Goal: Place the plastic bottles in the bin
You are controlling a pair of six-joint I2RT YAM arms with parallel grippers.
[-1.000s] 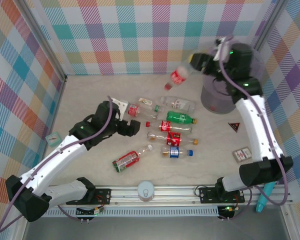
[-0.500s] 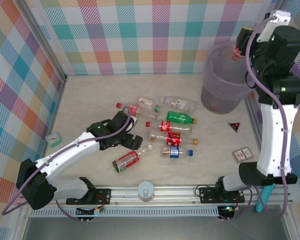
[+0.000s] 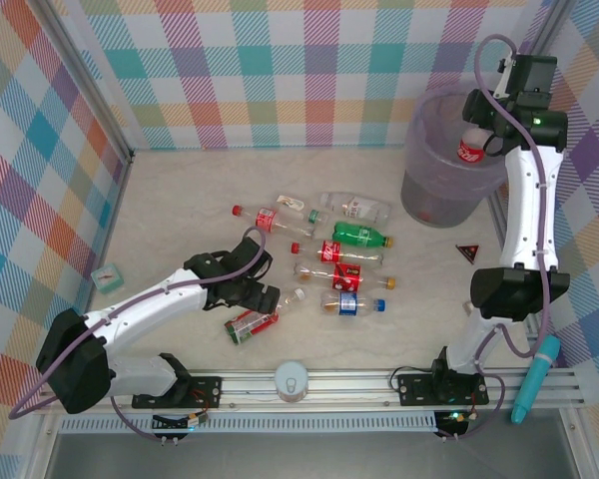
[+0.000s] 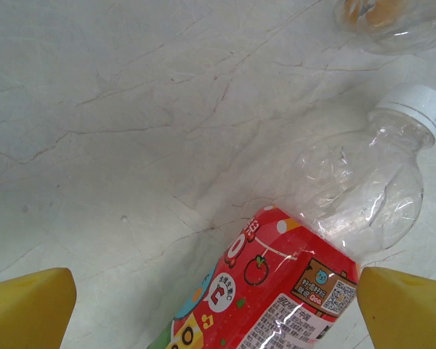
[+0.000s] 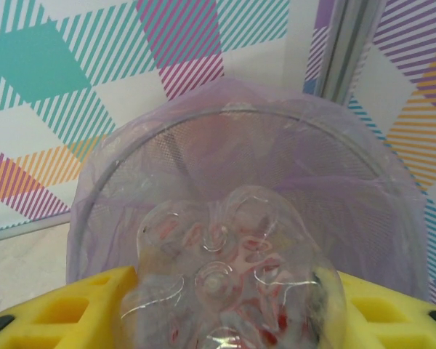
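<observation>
Right jaws clamped on clear red-labelled plastic bottle (image 3: pixel 470 150) (image 5: pixel 232 283), upper right of frame, over round translucent grey-purple plastic bin (image 3: pixel 427 195) (image 5: pixel 167 145). Left jaws wide apart above red-labelled white-capped clear bottle (image 3: pixel 252 321) (image 4: pixel 298 283) lying on pale bench (image 3: pixel 180 200), lower centre. Other bottles (image 3: pixel 359 237) lie mid-frame.

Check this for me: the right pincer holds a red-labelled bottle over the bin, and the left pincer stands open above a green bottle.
Not green. The left wrist view shows the open left pincer above a white-capped bottle with a red label. The rest stands: the right pincer holds a red-labelled bottle over the bin.
</observation>
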